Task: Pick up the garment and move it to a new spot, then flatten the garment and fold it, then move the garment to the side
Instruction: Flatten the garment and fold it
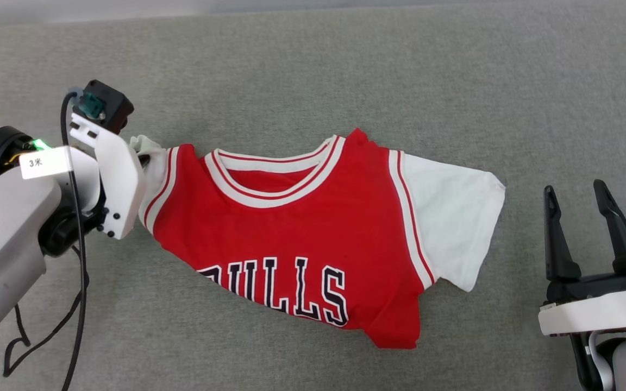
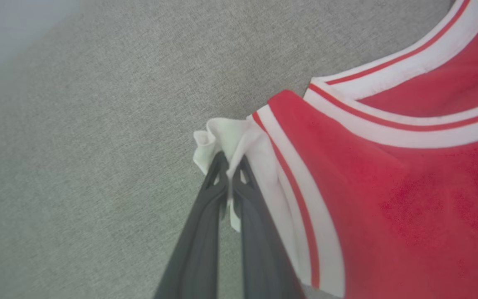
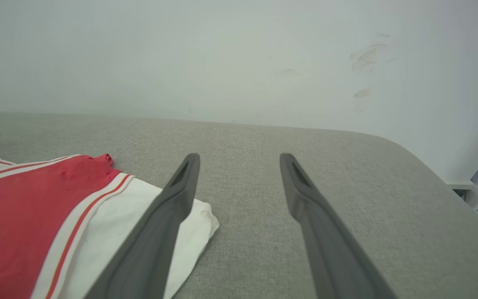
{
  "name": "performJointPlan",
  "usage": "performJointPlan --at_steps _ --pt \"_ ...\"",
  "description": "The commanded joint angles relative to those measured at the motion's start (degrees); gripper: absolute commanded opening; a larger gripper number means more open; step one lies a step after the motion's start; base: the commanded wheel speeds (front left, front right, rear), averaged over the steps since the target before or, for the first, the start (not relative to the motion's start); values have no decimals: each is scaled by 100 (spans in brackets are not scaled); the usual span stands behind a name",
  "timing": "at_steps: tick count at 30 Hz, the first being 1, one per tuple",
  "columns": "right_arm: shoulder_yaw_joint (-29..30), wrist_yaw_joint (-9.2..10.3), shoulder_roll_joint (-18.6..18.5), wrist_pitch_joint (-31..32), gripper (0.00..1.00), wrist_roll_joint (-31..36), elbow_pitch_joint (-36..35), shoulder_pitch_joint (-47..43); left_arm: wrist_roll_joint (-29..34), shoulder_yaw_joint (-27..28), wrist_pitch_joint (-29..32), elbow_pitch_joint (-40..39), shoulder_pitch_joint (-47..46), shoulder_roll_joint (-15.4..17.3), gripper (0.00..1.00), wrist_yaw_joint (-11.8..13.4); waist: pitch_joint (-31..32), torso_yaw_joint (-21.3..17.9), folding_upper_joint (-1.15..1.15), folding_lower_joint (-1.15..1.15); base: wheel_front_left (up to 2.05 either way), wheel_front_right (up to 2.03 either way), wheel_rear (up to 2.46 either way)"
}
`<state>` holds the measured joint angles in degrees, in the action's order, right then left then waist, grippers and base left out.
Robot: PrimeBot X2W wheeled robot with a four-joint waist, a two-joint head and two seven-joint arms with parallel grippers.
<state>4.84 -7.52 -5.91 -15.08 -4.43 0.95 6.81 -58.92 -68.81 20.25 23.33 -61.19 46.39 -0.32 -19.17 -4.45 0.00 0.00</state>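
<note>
The left end effector (image 2: 231,161) is clamped on the garment's (image 1: 313,228) bunched white sleeve, probably to stretch it flat across the bench (image 1: 454,81). The right end effector (image 1: 576,198), fingers apart, hovers empty just past the opposite sleeve.

Garment (image 1: 313,228): red body, white sleeves, red-and-white striped trim at neck and armholes.
Lettering (image 1: 291,288): black, outlined white.
Surface (image 1: 345,70): grey woven fabric, finely flecked.
Right gripper (image 1: 574,191): black fingers, white mount.
Left gripper (image 2: 230,164): dark grey fingers.
Wall (image 3: 222,54): off-white, faint grey scuffs.
</note>
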Motion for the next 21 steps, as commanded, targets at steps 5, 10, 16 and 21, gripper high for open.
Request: performJointPlan --at_steps 5,10,16,21 --pt "-7 7 0 -13 100 23 -35 156 2 -58 31 784 -129 -378 0 -187 -308 -310 0 0 0 0 0" --pt "22 7 12 -13 100 32 -47 166 19 -147 27 1411 -29 -645 0 -335 -356 -394 0 0 0 0 0" --pt "108 7 21 -13 100 62 -53 62 165 -107 -495 1800 -152 -842 100 -401 -214 -278 0 0 0 0 0" --pt "127 7 -98 -13 100 42 -22 21 387 -39 -1195 1887 -213 -939 100 -316 100 -81 0 0 0 0 0"
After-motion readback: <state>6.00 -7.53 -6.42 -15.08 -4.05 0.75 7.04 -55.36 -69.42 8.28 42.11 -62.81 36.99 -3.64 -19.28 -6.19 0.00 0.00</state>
